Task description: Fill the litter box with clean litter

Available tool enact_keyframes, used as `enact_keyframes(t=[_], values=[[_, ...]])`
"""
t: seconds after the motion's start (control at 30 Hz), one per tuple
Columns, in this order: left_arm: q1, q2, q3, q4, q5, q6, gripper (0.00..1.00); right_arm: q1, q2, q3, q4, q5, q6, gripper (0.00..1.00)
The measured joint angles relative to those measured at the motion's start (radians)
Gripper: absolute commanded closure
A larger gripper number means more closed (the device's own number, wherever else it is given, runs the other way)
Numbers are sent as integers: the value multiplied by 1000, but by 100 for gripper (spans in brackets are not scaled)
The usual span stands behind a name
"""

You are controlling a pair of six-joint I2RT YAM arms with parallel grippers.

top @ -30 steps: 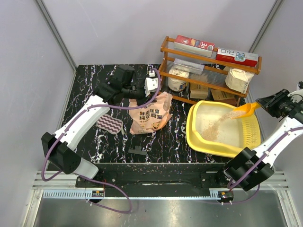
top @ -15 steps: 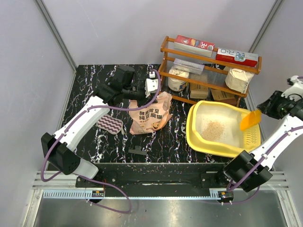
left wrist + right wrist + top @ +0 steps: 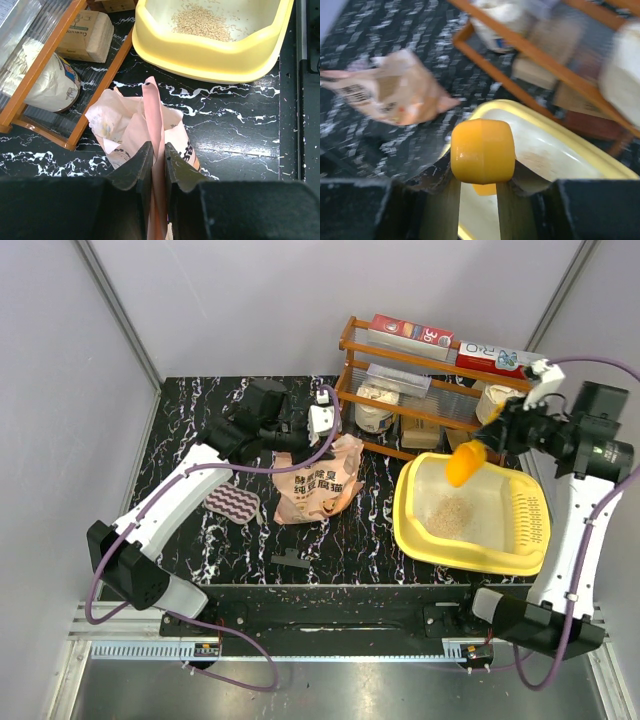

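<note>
Where pale grey walls (image 3: 250, 300) close it in on three sides, the tabletop (image 3: 190, 400) is black with white veins like marble. The yellow litter box (image 3: 402, 512) sits at the near right corner, with a thin patch of beige litter (image 3: 452, 517) on its floor and its slotted strip along the right side. A wooden rack (image 3: 50, 51) stands at the far right corner, carrying lumpy white sacks (image 3: 503, 408) and cartons. The boxes on top show red and white print that is too small to read.

At the middle of the tabletop the peach bag (image 3: 318, 485) bears dark Chinese characters, some folded out of sight. The left gripper (image 3: 158, 147) pinches the bag's upright top edge between nearly closed jaws. The right gripper (image 3: 481, 167) clamps the orange scoop (image 3: 462, 464) above the box's far left corner. The right wrist view is blurred and shows the scoop end-on, so its contents cannot be told. A pink striped cloth (image 3: 233, 503) lies toward the left edge. A small dark piece (image 3: 290, 560) by the near edge is unidentifiable.
</note>
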Motion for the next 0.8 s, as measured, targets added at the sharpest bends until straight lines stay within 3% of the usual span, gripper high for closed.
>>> enact_keyframes(t=[0.3, 0.43, 0.6, 0.8], values=[[-2, -37, 0, -29, -61, -21, 84, 403, 81, -93, 368, -62, 467, 100], [-3, -75, -10, -60, -95, -3, 85, 497, 186, -48, 496, -65, 591, 100], [-5, -95, -20, -77, -115, 15, 85, 599, 298, 26, 564, -49, 638, 100], [-5, -118, -40, -80, -128, 26, 85, 767, 375, 56, 563, 54, 564, 100]])
